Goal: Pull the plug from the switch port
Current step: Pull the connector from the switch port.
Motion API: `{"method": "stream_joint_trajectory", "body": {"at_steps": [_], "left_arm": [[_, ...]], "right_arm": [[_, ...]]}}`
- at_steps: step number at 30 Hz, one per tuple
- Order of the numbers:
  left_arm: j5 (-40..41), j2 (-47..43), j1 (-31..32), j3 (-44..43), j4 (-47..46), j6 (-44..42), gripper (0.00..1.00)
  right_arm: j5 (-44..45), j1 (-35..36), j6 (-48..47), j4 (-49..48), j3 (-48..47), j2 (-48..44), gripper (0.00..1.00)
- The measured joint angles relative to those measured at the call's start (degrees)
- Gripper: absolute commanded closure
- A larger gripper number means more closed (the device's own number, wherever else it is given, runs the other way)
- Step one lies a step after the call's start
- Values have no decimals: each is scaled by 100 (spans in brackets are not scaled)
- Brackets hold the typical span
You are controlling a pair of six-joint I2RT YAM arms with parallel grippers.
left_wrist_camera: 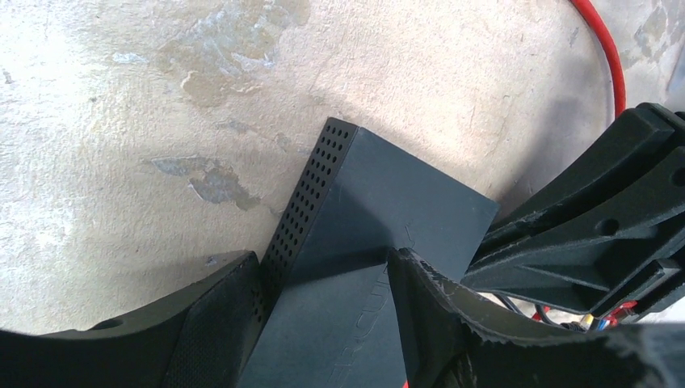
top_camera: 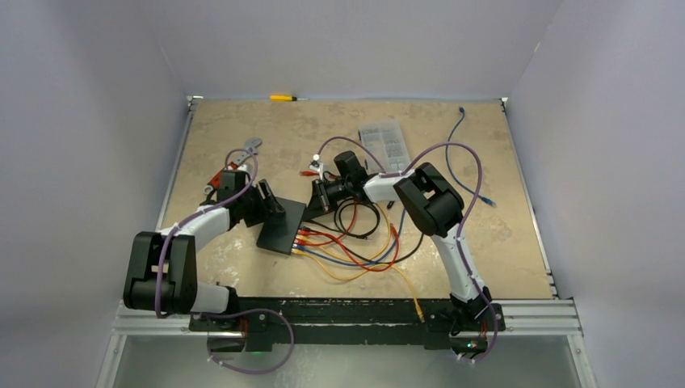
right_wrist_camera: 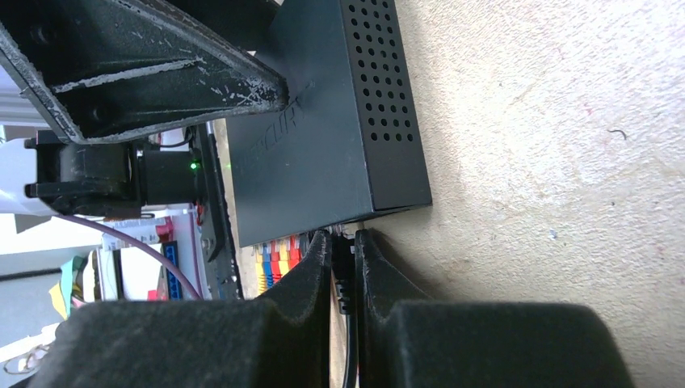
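The left end effector (left_wrist_camera: 325,259) stands part spread and bears on the switch (left_wrist_camera: 388,186): one finger (left_wrist_camera: 218,323) lies against the perforated side wall, and the tip of the other (left_wrist_camera: 428,307) sits on the flat top face. The switch lies on the table (left_wrist_camera: 121,121), running forward from between these fingers, with its far corner just short of the right end effector (right_wrist_camera: 346,238). That end effector is nearly pressed together, pinching a black plug (right_wrist_camera: 346,279) at the ported edge of the switch, right beside the corner; the plug's thin black cable runs back through the narrow gap between the fingers. Just to one side of it, along the same edge, sits a row of red, yellow and blue plugs (right_wrist_camera: 275,263). In the left wrist view a red cable (left_wrist_camera: 606,56) curves across the table beyond the right end effector. From above, a clear organiser box (top_camera: 384,141) lies farther out from the right end effector, and a yellow screwdriver (top_camera: 283,98) rests at the table's far edge.
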State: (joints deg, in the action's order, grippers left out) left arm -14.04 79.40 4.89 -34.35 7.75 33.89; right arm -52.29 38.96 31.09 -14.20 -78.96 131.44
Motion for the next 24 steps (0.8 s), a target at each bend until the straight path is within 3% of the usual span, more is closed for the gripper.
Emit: {"method": "stream_joint_trajectory", "body": {"at_steps": [13,24], "left_arm": [[15,184,-157,7,-225,107,58],[-105,284,-264,7,-380,177,60]], "right_arm": [[2,-28,-74,-33,52,-24,100],[-81,-144,-271,26,339,-201,100]]}}
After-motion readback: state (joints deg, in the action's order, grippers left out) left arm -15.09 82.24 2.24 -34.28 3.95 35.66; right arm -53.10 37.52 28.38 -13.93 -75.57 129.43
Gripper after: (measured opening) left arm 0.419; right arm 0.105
